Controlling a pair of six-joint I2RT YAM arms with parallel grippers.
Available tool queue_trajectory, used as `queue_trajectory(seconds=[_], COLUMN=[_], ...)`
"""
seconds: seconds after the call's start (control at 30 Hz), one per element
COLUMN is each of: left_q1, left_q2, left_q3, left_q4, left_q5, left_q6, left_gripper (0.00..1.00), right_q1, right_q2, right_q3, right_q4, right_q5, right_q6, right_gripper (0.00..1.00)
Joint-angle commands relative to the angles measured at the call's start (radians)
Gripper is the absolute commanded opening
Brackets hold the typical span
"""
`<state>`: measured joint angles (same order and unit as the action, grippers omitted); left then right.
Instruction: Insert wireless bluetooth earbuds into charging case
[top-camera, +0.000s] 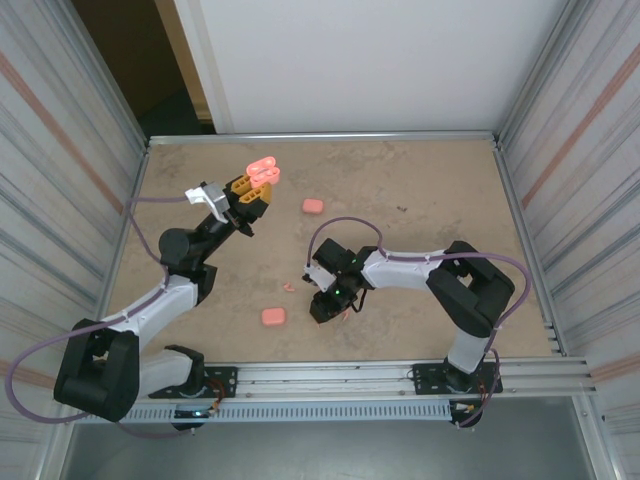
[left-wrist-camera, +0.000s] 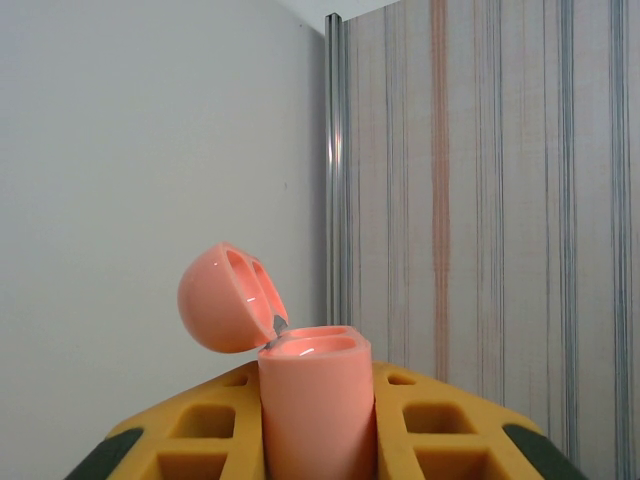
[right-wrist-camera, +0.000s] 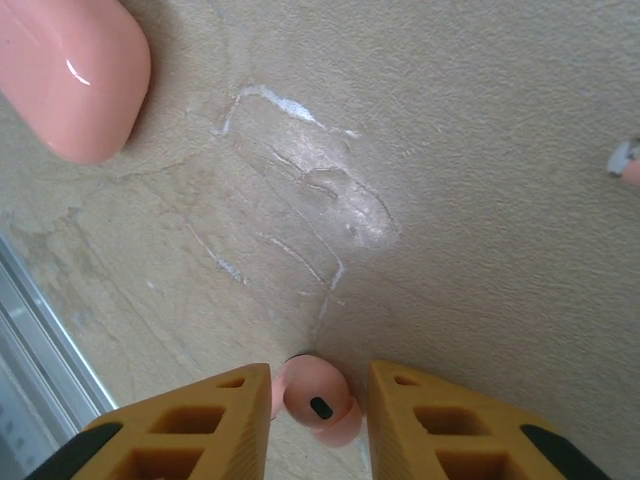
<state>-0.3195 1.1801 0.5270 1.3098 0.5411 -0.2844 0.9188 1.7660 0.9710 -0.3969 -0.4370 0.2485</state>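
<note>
My left gripper (top-camera: 250, 196) is raised over the back left of the table, shut on an open pink charging case (top-camera: 262, 173). In the left wrist view the case (left-wrist-camera: 315, 410) stands upright between the yellow fingers (left-wrist-camera: 200, 425), its lid (left-wrist-camera: 225, 298) tipped back to the left and both wells showing. My right gripper (top-camera: 335, 310) is down on the table near the front middle. Its jaws (right-wrist-camera: 320, 385) stand narrowly open around one salmon-pink earbud (right-wrist-camera: 318, 400) lying on the table. The left finger (right-wrist-camera: 225, 420) touches it; a thin gap remains at the right finger.
A closed pink case (top-camera: 273, 317) lies just left of the right gripper, seen also in the right wrist view (right-wrist-camera: 70, 70). Another closed case (top-camera: 312, 206) lies mid-table toward the back. A loose earbud (top-camera: 288, 287) lies between them; another earbud (right-wrist-camera: 628, 165) sits just right of the right gripper.
</note>
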Motion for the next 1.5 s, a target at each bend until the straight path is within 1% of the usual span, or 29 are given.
queue_trajectory(seconds=[0.0, 0.33, 0.53, 0.67, 1.0, 1.27, 1.47], left_q1=[0.005, 0.006, 0.005, 0.006, -0.001, -0.031, -0.057], left_q2=[-0.007, -0.013, -0.017, -0.019, -0.013, 0.017, 0.049], left_q3=[0.014, 0.013, 0.013, 0.014, 0.025, 0.059, 0.089], left_q4=[0.032, 0.016, 0.013, 0.010, 0.003, -0.038, -0.063], left_q5=[0.005, 0.005, 0.006, 0.005, 0.014, 0.018, 0.020], left_q6=[0.003, 0.007, 0.009, 0.011, 0.005, 0.033, 0.054], left_gripper=[0.00, 0.00, 0.00, 0.00, 0.00, 0.00, 0.00], right_q1=[0.014, 0.009, -0.001, -0.016, -0.115, -0.212, -0.247], right_q2=[0.022, -0.025, -0.060, -0.110, -0.298, -0.427, -0.493], right_q3=[0.014, 0.010, 0.002, 0.000, 0.041, 0.148, 0.219], right_q4=[-0.039, -0.027, -0.020, -0.021, -0.041, -0.066, -0.059], right_q5=[0.002, 0.015, 0.019, 0.035, 0.090, 0.104, 0.148], right_q6=[-0.025, -0.031, -0.033, -0.041, -0.105, -0.196, -0.268], right_gripper=[0.28, 0.22, 0.21, 0.21, 0.21, 0.22, 0.22])
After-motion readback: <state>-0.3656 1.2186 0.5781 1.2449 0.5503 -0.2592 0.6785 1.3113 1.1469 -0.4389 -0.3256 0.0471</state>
